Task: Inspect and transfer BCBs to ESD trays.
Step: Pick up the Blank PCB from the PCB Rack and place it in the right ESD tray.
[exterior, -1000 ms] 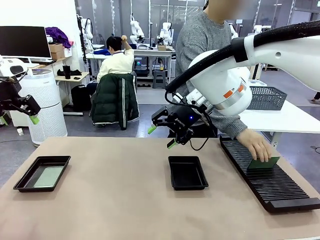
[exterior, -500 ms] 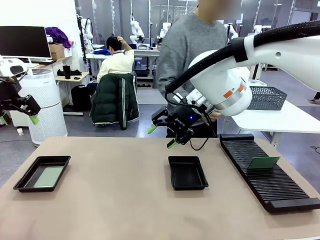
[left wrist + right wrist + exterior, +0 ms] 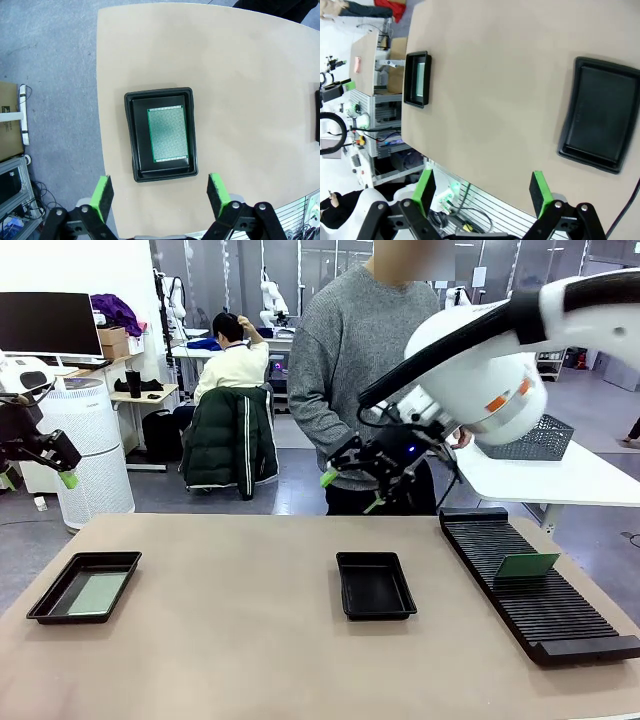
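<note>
Empty left claw (image 3: 159,185) apart, aimed at shallow black plastic tray (image 3: 129,135) holding flat green circuit board (image 3: 168,134); empty right claw (image 3: 352,491) apart above tan bench (image 3: 230,640).

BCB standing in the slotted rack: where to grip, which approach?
Grip the BCB by its free top long edge, coming down from above. It stands on edge in the rack, leaning slightly, lower edge sunk in a slot, so only the upper part is reachable. Close the open right pincer across its two flat faces near mid-edge, tilted to its lean.
</note>
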Tool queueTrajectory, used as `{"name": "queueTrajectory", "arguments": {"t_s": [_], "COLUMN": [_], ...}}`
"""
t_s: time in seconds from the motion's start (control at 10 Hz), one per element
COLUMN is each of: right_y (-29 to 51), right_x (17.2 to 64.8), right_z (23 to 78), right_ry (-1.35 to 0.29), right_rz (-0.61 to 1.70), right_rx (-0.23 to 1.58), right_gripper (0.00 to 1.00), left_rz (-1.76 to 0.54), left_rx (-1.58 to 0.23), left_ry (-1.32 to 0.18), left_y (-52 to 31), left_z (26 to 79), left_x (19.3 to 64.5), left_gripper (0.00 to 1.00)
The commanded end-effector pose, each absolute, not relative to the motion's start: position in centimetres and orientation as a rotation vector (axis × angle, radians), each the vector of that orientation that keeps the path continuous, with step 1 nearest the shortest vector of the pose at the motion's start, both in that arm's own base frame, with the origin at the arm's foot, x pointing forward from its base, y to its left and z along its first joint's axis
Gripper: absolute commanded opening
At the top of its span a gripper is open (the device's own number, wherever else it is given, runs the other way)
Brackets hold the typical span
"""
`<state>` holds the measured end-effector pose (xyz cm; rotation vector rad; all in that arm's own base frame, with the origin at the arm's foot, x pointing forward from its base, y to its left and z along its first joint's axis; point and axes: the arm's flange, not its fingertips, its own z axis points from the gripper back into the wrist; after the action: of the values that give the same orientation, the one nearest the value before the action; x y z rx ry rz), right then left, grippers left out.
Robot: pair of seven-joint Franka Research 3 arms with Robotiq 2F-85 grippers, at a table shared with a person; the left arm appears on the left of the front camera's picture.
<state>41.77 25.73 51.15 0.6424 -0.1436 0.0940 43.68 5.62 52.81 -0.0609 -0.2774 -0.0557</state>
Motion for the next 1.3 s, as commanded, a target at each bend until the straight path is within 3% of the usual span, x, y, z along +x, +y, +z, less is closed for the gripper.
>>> {"name": "queueTrajectory", "arguments": {"t_s": [0.0, 0.4, 1.2], "right_y": [23.6, 18.9, 11.4], "right_x": [41.2, 40.9, 40.8], "right_z": [53.3, 58.9, 64.7], "right_ry": [-0.155, -0.210, -0.159], "right_rz": [0.110, 0.198, 0.757], "right_rx": [0.564, 0.417, -0.048], "right_gripper": [1.00, 1.00, 1.00], "left_rz": [-0.055, -0.055, -0.055], "left_rx": [-0.059, -0.059, -0.059], "left_ry": [-0.282, -0.282, -0.282], "left_y": [5.6, 5.6, 5.6], "left_z": [52.7, 52.7, 52.7], "left_x": [43.5, 43.5, 43.5], "left_gripper": [1.00, 1.00, 1.00]}}
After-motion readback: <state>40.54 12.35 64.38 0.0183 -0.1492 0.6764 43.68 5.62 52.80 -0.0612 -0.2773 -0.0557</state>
